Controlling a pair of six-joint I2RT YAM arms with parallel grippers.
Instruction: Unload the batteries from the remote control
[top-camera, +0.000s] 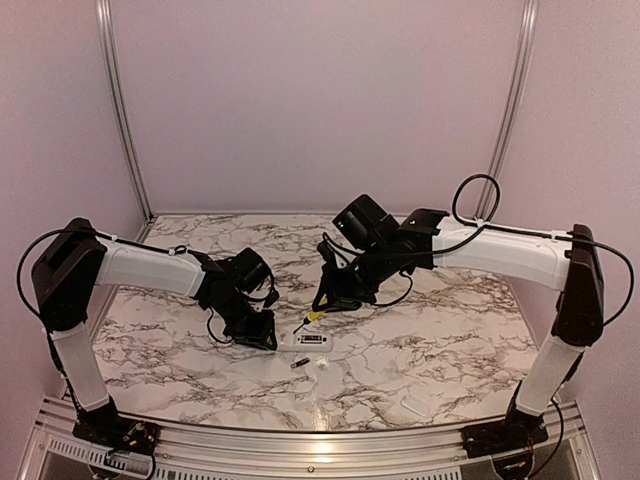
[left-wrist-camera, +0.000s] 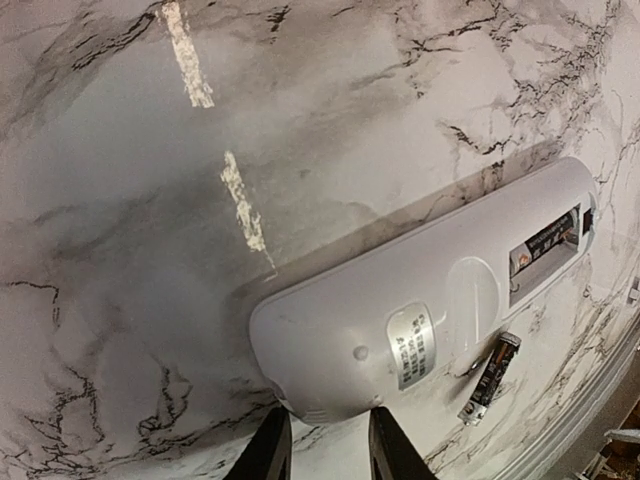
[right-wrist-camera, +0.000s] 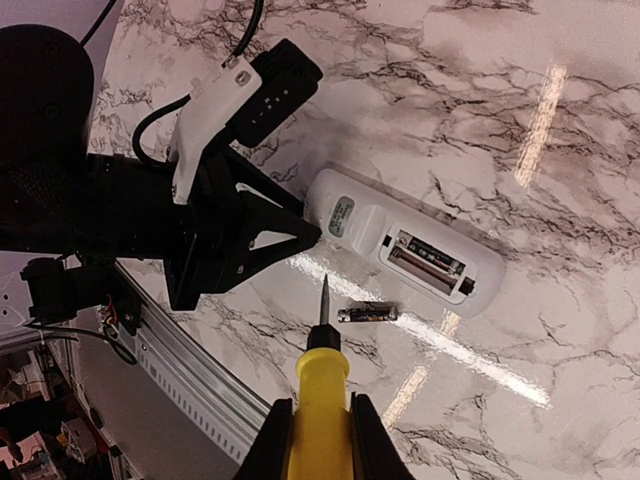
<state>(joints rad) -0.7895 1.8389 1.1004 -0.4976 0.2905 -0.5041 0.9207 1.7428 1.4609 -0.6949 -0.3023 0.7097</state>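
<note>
Step in hand: one battery is out, one to go. The loose battery (right-wrist-camera: 368, 314) lies on the table (right-wrist-camera: 560, 330) just beside the remote (right-wrist-camera: 360, 225), at its 7 o'clock in the top view. The second battery (left-wrist-camera: 545, 248) sits in the open bay near the remote's 3 o'clock end, bay facing up.

The right fingers (right-wrist-camera: 277, 440) are clamped on the yellow screwdriver (right-wrist-camera: 320, 385). Its tip hangs near the remote's 9 o'clock end, not in the bay. The left fingers (left-wrist-camera: 272, 450) are narrowly parted with the remote's closed 9 o'clock end between them. This looks like bracing, but I can't tell if they touch.

The next move probably calls for swinging the tip toward 3 o'clock into the bay, getting under the battery's end and levering it up. The left side would need to stop the remote sliding.

There is open table at 12 and 3 o'clock. The left arm crowds 9 o'clock. The near table edge is at 6 o'clock, not far off, so a popped battery could roll that way. A small white piece (top-camera: 322, 362) lies well to the right of the loose battery.
</note>
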